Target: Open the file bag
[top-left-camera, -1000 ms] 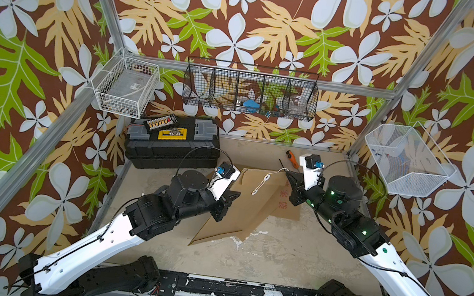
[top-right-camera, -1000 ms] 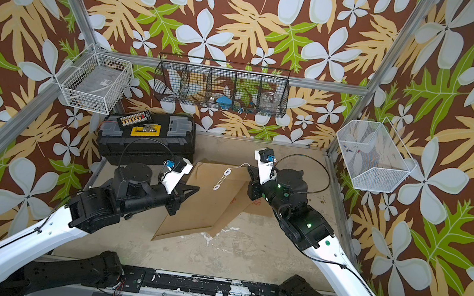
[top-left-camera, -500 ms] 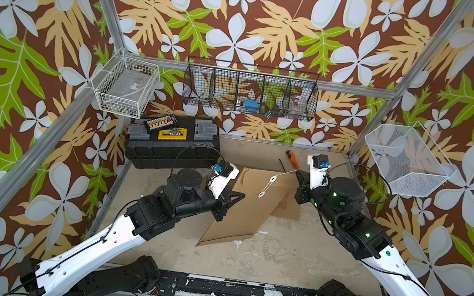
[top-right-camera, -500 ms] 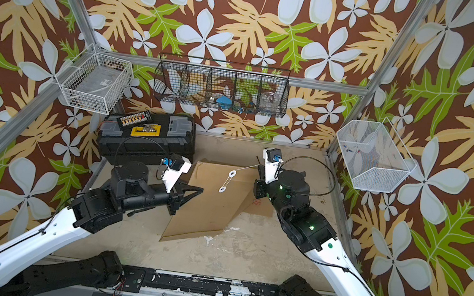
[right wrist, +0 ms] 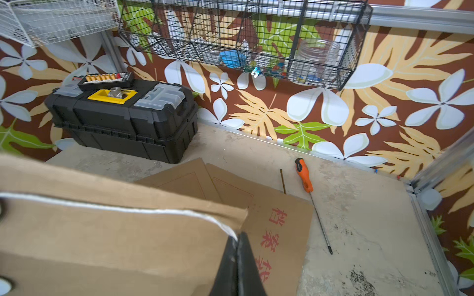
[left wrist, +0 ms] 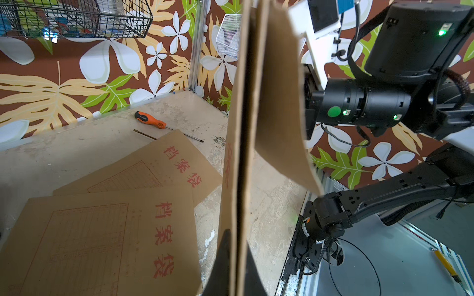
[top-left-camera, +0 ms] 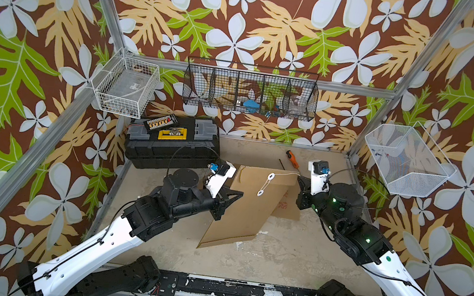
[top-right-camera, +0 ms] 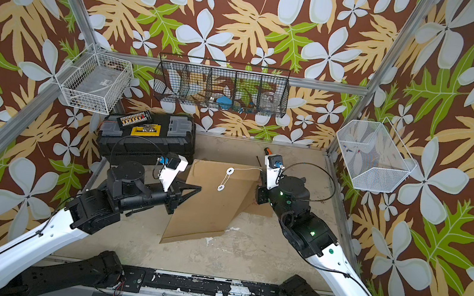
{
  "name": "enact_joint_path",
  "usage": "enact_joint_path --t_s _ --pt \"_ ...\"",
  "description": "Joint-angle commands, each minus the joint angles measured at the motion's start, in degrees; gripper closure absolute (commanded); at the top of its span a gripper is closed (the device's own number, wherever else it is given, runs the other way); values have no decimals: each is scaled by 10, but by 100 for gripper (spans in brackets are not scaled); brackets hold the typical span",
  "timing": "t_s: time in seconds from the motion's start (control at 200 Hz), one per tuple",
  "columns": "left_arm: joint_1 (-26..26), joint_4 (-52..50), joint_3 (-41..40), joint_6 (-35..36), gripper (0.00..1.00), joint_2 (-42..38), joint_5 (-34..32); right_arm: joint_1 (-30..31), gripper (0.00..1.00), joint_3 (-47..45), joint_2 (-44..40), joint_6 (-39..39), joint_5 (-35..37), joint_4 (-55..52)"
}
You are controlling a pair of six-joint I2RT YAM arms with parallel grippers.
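The brown kraft-paper file bag hangs tilted above the table, with its side edge clamped between the closed jaws of my left gripper. My right gripper is pinched tight on the thin white cord. The cord runs taut from my fingertips to the two white round paper discs out ahead of them. It appears to pass between both discs, so I judge at least one turn is left to unwind.

To do that well, I should circle my right fingertips round the disc on the flap. The cord should be lightly taut without tugging, since paper fastenings could tear. A steady left clamp will stop the sheet swinging.

The bag is stiff, matte card, and its flap curls away toward my right arm. Below my left gripper lie more flat bags printed in red. Beyond my right fingertips are a slim orange-handled screwdriver and a black moulded plastic toolbox.
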Motion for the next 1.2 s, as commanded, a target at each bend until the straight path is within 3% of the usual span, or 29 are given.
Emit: enact_joint_path --t_s 0.0,1.196 --pt "1 32 4 -1 100 -1 -1 1 100 -10 -8 -13 -44 21" --pt "2 47 -9 -12 100 -9 -9 1 100 -91 -25 -80 -215 6"
